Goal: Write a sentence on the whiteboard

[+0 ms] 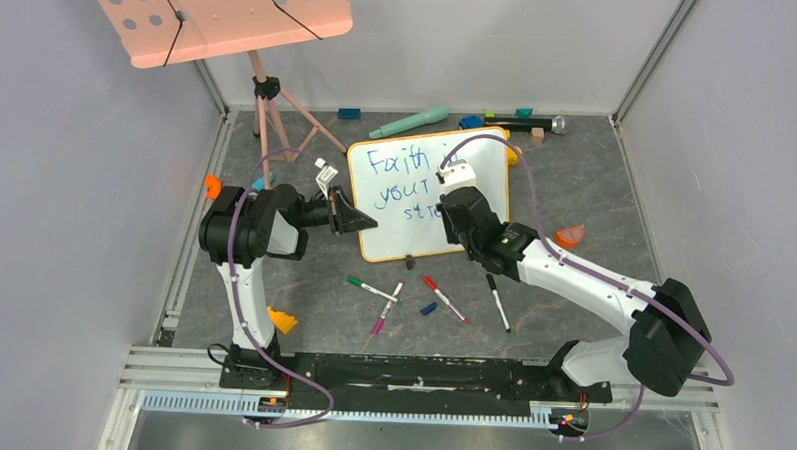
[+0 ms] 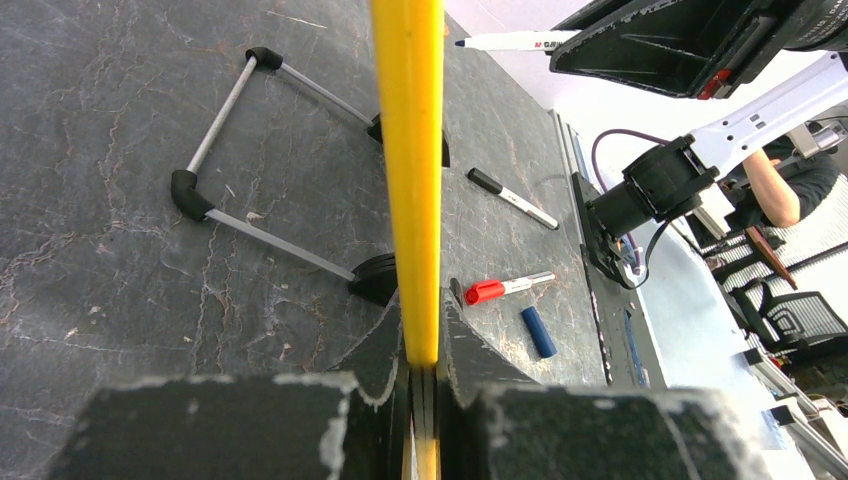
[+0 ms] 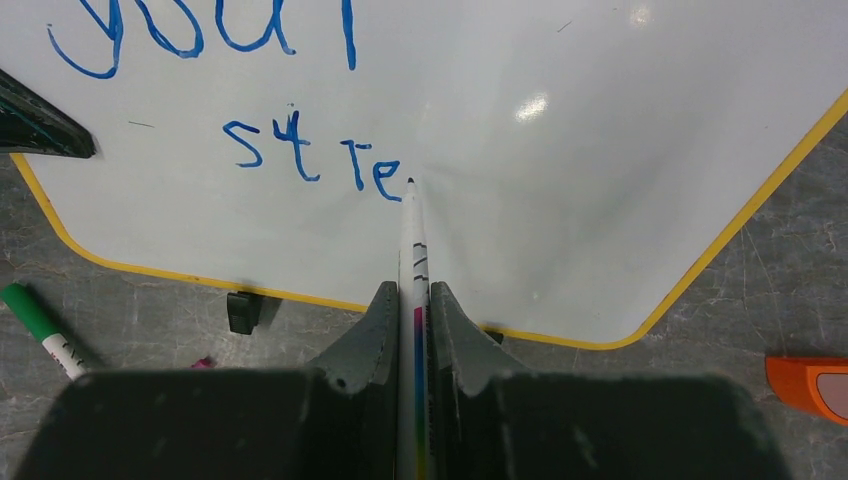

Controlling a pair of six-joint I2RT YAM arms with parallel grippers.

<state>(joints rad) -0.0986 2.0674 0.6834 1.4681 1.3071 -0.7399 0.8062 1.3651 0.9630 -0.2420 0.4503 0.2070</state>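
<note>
At the far left a pink perforated music-stand tray (image 1: pixel 222 19) on a thin tripod stands over the back corner of the dark grey marbled tabletop (image 1: pixel 596 182). The left end effector (image 1: pixel 360 221) is pinched narrow on the left edge of the large rectangular whiteboard (image 1: pixel 425 201) with a thin orange-yellow rounded frame. In the left wrist view that yellow frame (image 2: pixel 408 150) runs straight out from between the closed black fingers (image 2: pixel 455 345).

The whiteboard sits in the middle of the tabletop, away from the arm bases, with a small black clip foot (image 3: pixel 243 310) at its near edge. The sentence (image 1: pixel 401 195), in blue handwritten marker, reads "Faith" on the first line, "your" below it and "stre" on the third.

In front of the board four loose markers lie on the tabletop: a green-capped one (image 1: pixel 370 287), a pink one (image 1: pixel 388 307), a red-capped one (image 1: pixel 443 298) and a black one (image 1: pixel 498 303), with a small blue cap (image 1: pixel 429 308) among them.

The right end effector (image 3: pixel 414 300) is clamped on a white marker (image 3: pixel 413 240), whose dark tip is held just off the board, right of the last blue "e" (image 3: pixel 385 180). An orange piece (image 1: pixel 570 235) lies on the tabletop just right of the board.
</note>
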